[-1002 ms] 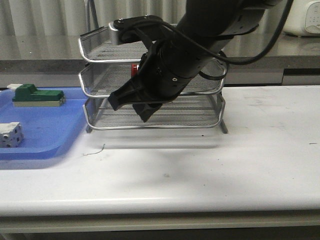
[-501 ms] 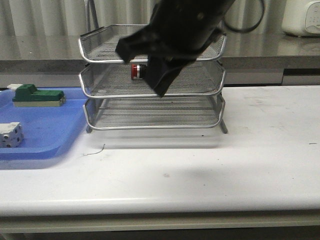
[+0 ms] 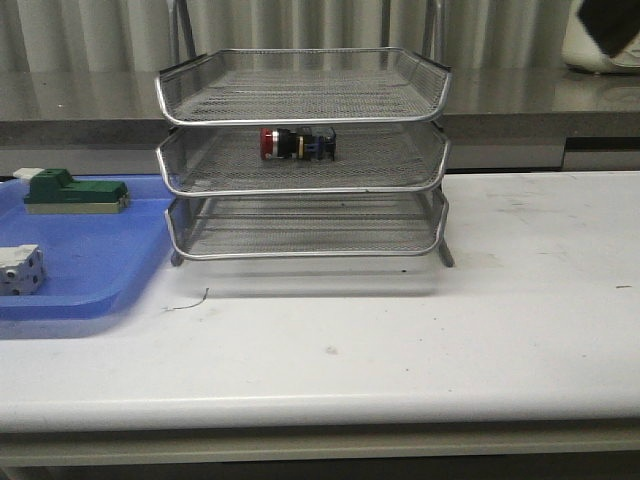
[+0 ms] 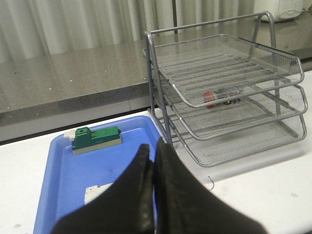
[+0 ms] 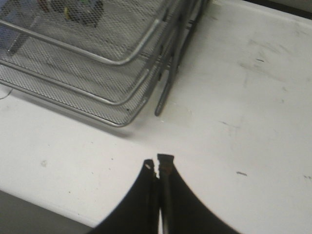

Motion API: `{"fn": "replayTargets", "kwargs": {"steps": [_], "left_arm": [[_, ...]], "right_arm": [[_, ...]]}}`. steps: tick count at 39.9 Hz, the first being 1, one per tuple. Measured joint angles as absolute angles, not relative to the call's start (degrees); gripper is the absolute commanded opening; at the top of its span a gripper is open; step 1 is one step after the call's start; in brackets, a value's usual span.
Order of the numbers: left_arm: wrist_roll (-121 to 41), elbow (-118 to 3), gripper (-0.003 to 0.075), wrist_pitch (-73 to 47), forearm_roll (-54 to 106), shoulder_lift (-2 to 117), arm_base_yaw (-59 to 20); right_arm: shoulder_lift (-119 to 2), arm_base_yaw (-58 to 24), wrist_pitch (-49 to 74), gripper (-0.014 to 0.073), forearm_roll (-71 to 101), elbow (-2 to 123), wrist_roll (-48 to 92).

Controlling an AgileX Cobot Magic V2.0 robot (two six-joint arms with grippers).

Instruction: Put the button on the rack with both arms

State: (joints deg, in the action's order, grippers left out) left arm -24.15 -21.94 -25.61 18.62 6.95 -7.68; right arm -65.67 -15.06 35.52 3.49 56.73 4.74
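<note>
The button (image 3: 295,143), red head to the left and dark body, lies on its side on the middle tier of the silver wire rack (image 3: 300,190). No gripper touches it. In the left wrist view the button (image 4: 210,97) shows inside the rack (image 4: 153,73). My left gripper (image 4: 153,146) is shut and empty, above the blue tray to the left of the rack. My right gripper (image 5: 158,163) is shut and empty, above bare table to the right of the rack (image 5: 131,56). The left gripper is out of the front view; only the black tip of the right gripper shows at its top right corner.
A blue tray (image 3: 100,260) lies left of the rack with a green-and-white block (image 3: 75,190) and a white-grey block (image 3: 20,268) in it. Both also show in the left wrist view, green block (image 4: 97,139) and white block (image 4: 95,192). A grey counter runs behind the table.
The black arm that hung in front of the rack has lifted up and away to the right, almost out of the front view. The button stays on the middle tier, now in plain sight.
</note>
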Motion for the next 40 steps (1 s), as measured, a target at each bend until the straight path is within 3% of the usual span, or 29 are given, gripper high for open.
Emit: {"fn": "replayTargets", "kwargs": {"steps": [21,28,40], "left_arm": [[-24.15,-21.90,-0.0019,-25.61,18.62,6.95,-7.68],[-24.15,-21.90,-0.0019,-25.61,18.62,6.95,-7.68],[-24.15,-21.90,-0.0019,-25.61,18.62,6.95,-7.68]], "right_arm": [[-24.40,-14.03,24.91,-0.0060,5.25,23.31,4.74],[-18.32,-14.03,24.77,-0.0060,5.35,20.86,4.74],[-17.94,-14.03,23.44,-0.0060,5.35,20.86,4.74]]}}
